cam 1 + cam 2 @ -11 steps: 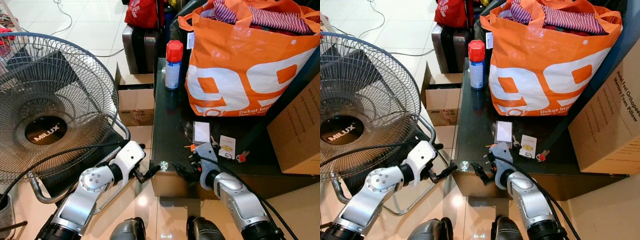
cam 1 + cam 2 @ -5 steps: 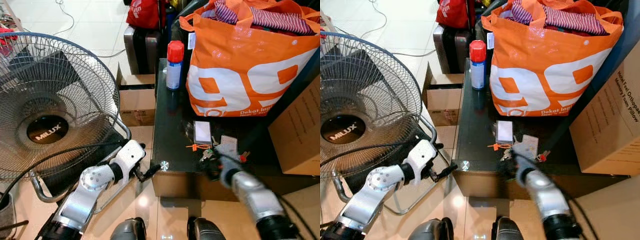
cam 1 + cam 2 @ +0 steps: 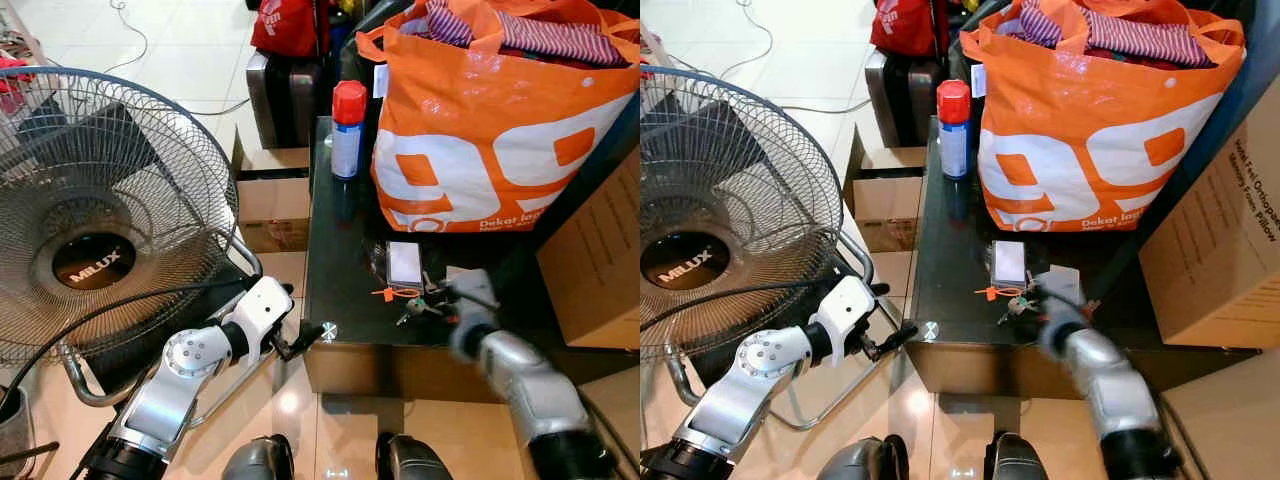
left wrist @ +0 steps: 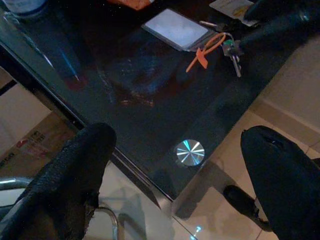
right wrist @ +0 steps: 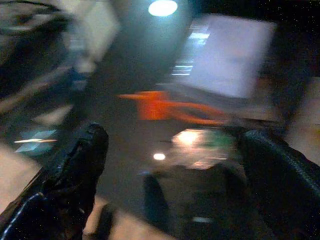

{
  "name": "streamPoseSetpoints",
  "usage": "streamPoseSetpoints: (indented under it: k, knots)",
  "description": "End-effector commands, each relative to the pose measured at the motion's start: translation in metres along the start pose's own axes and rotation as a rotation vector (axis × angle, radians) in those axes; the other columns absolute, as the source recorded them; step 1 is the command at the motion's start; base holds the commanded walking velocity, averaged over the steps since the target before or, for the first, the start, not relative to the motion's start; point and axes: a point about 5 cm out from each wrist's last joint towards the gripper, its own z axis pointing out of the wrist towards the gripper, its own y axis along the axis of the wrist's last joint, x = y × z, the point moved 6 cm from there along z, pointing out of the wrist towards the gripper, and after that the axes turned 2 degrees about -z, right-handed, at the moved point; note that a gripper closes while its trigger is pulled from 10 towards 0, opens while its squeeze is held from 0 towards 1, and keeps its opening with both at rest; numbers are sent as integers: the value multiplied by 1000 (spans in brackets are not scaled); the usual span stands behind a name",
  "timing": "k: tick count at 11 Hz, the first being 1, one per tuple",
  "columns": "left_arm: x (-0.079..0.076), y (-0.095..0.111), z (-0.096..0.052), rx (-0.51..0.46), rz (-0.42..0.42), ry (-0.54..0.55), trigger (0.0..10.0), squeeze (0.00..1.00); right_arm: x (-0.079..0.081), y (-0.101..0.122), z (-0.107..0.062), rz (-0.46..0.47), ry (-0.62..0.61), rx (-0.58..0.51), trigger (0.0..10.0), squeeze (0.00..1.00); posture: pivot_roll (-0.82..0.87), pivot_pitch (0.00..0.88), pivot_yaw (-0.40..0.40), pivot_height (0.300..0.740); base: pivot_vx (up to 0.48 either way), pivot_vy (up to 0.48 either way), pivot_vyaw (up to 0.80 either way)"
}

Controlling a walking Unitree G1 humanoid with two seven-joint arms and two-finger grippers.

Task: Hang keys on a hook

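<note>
A bunch of keys [image 3: 416, 306] with an orange tag [image 3: 390, 294] lies on the dark glass table [image 3: 340, 270], near its front edge. A white box [image 3: 404, 263] sits just behind the keys. My right gripper [image 3: 438, 300] hovers low over the table right beside the keys, blurred by motion. In the right wrist view its fingers [image 5: 70, 175] stand open, with the keys [image 5: 200, 142] and tag [image 5: 170, 107] between and ahead of them. My left gripper [image 3: 300, 325] is open at the table's front left corner and holds nothing.
A large orange bag [image 3: 490, 120] full of clothes and a red-capped spray can [image 3: 346, 130] stand at the back of the table. A standing fan [image 3: 100, 210] is close on the left. One cardboard box sits on the right, another left of the table, a suitcase [image 3: 285, 95] behind.
My right arm has swung from the table's front edge to the right and onto the table, so its gripper now sits at the keys' right side. The left arm has not moved.
</note>
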Motion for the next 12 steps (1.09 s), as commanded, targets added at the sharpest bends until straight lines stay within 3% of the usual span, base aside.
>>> streamPoseSetpoints:
  k: [1, 2, 5, 12]
  knots:
    - [-2, -3, 0, 12, 1, -15, 10000, 0, 17, -3, 0, 21, 82, 6, 10000, 0, -131, 182, 84, 740, 0, 0, 0]
    - [-3, -2, 1, 11, 1, -18, 10000, 0, 35, -14, 1, 2, 138, 42, 10000, 0, -131, 183, 84, 740, 0, 0, 0]
    - [-2, -3, 1, 13, 1, -19, 10000, 0, 30, -32, 12, 23, 25, 111, 10000, 0, -126, 187, 85, 740, 0, 0, 0]
    - [-2, -2, 1, 13, 4, -25, 10000, 0, 36, -17, 16, 58, 39, 32, 10000, 0, -126, 188, 89, 740, 0, 0, 0]
